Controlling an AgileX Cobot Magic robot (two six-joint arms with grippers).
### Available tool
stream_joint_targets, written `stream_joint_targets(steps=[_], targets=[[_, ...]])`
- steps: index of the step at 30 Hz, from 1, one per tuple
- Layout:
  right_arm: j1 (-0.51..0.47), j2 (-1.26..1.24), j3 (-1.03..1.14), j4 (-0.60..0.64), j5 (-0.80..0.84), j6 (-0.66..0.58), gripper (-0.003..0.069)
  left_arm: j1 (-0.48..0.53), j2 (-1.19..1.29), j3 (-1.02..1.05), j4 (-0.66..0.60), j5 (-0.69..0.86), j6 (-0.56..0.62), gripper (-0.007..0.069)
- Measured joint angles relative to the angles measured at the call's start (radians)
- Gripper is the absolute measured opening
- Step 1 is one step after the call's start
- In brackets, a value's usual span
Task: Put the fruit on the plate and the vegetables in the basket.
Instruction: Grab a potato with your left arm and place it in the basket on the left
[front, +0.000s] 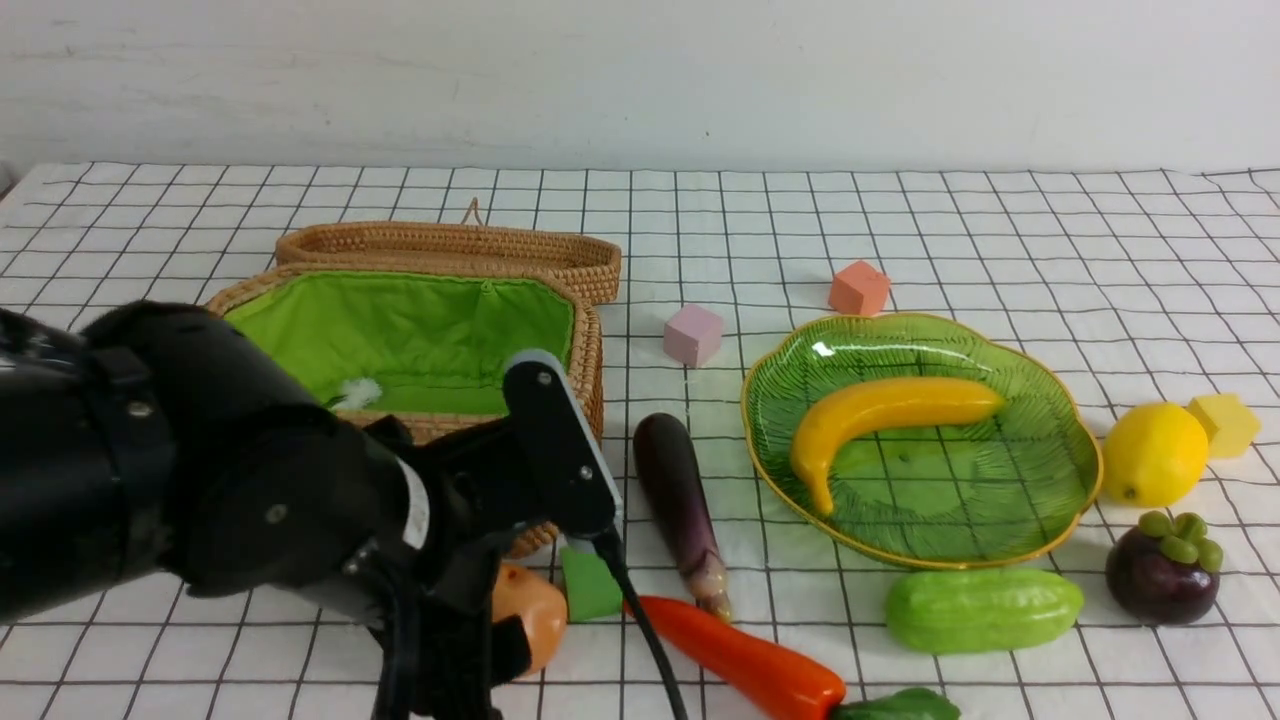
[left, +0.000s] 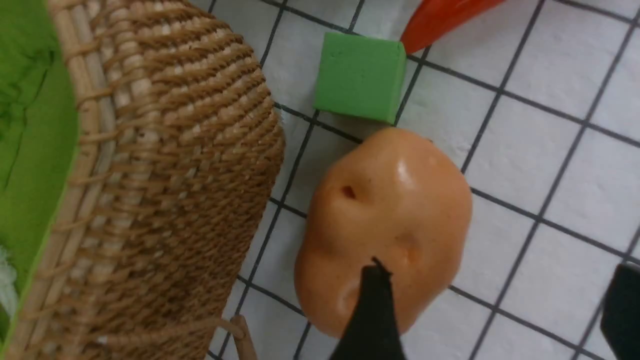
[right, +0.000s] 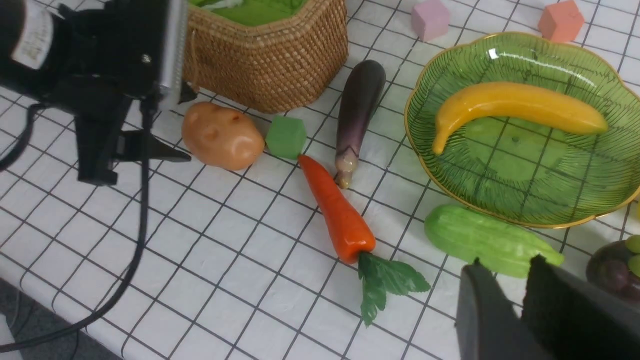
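A desk (front: 1000, 230) under a white cloth with a black grid, read here as a clock face with twelve at the far wall.

At ten o'clock stands the large brown woven rattan basket (front: 590, 370), lined in bright green fabric, with its woven lid (front: 450, 248) lying open at its twelve. At three o'clock sits the wide translucent green glass plate (front: 950, 520) with a wavy gold rim. The curved yellow banana (front: 885, 408) lies in it.

The round yellow lemon (front: 1155, 453) rests off the plate at its three, just beside a small yellow cube (front: 1225, 423). The dark purple mangosteen (front: 1162, 572) with a green top sits at the plate's four. The light green cucumber (front: 983, 608) lies along the plate's rim at its six.

The dark purple eggplant (front: 680, 500) lies between basket and plate. The orange carrot (front: 740, 655) with green leaves lies at the desk's six, its tip near a small green block (front: 590, 585). The orange-brown potato (front: 530, 610) lies on the cloth at the basket's five, just beside its wall. A pink cube (front: 692, 334) and a salmon cube (front: 858, 288) sit at the plate's ten and twelve.

The left pincer (left: 497, 305) hovers over the potato, released. Its black fingers (left: 372, 315) are spread wide, and one tip overlaps the potato. It does not touch it. The right pincer (right: 506, 270) hangs high above the desk, its tips drawn almost together, gripping nothing.
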Motion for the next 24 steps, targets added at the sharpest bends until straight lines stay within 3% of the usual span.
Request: stream_joint_targets(steps=[4,13,19,24], targets=[[0.000,0.000,0.000,0.025,0.000,-0.002,0.0158,0.000,0.087,0.000,0.082,-0.048,0.003,0.0639],[0.000,0.000,0.000,0.045,0.000,-0.004,0.0162,0.000,0.212,0.000,0.182,-0.139,-0.019,0.0596],[0.000,0.000,0.000,0.053,0.000,-0.004,0.0162,0.000,0.217,-0.008,0.155,-0.117,-0.029,0.0594],[0.000,0.000,0.000,0.055,0.000,-0.006,0.0162,0.001,0.216,-0.015,0.052,-0.070,0.051,0.0594]])
